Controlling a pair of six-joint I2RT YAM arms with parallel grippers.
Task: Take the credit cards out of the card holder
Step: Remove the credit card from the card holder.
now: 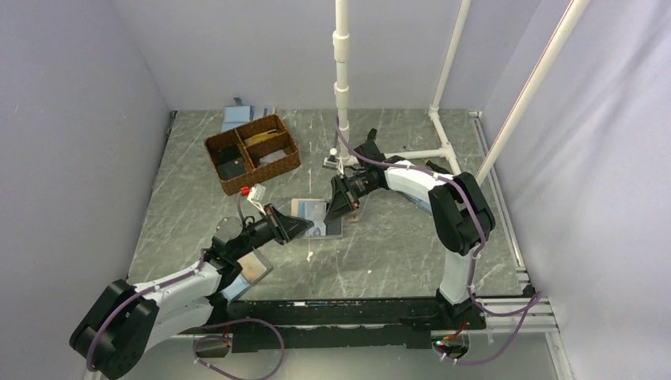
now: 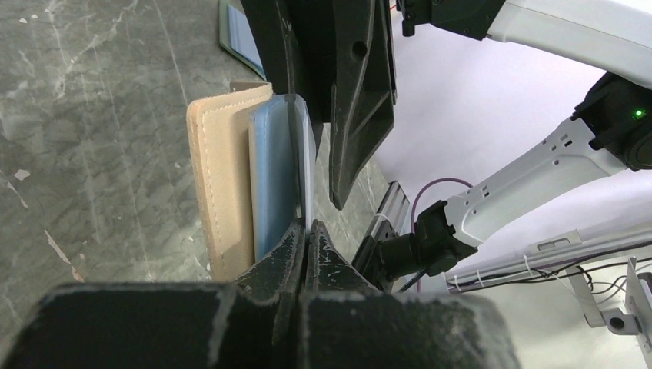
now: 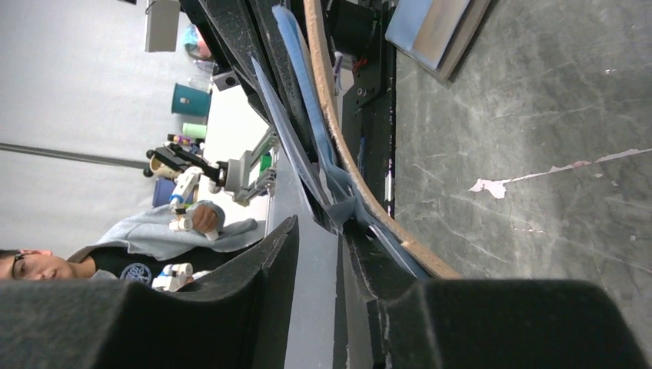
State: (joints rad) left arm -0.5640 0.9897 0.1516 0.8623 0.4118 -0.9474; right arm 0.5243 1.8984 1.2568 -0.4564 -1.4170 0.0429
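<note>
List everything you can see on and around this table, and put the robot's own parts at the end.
card holder: one, light blue with tan edging, table centre, between the two arms
basket: one, brown wicker with compartments, back left of the table
flat blue item: one, light blue, behind the basket
flat folder: one, brownish face with a pale edge, near left beside the left arm
pipes: several, white, at the back and right
table: one, dark grey marbled
left fingers: one pair, black, shut on an edge of the card holder
right fingers: one pair, black, apart, at the holder's opposite side
</note>
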